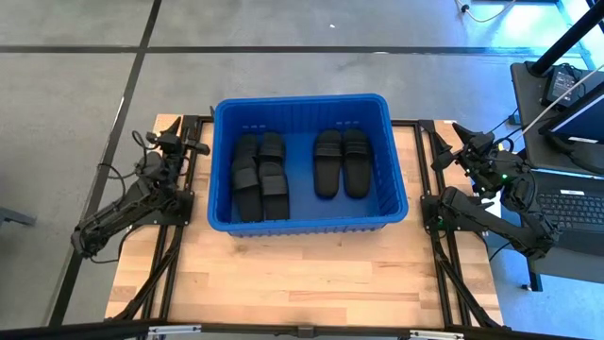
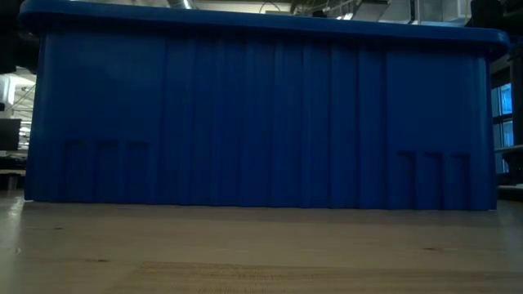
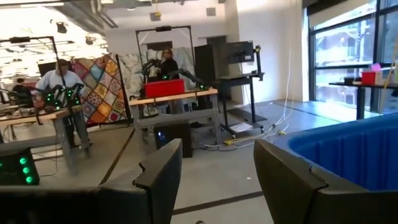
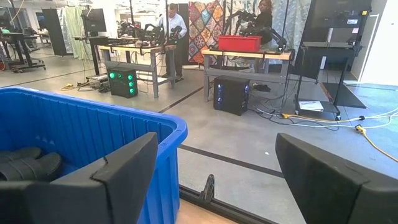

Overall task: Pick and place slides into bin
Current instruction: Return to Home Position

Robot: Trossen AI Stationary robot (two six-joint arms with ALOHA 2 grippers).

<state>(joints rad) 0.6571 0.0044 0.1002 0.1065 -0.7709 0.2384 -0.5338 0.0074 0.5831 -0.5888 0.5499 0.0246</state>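
The blue bin [image 1: 396, 179] stands on the wooden table's far half; its near wall [image 2: 261, 122] fills the low view. Inside it lie the black slides: several stacked at the left [image 1: 260, 178] and a pair side by side at the right [image 1: 342, 162], resting flat on the bin's floor. Two slides also show in the right wrist view [image 4: 28, 163]. My left gripper [image 1: 193, 148] is part open and empty at the table's far left, beside the bin's left wall. My right gripper [image 1: 451, 132] is open and empty at the far right, beside the bin's right wall.
The table's near half [image 1: 302, 274] is bare wood. A desk with a keyboard and laptop [image 1: 576, 203] stands right of the table. Beyond the table, people stand at workbenches [image 4: 168, 25] in the room.
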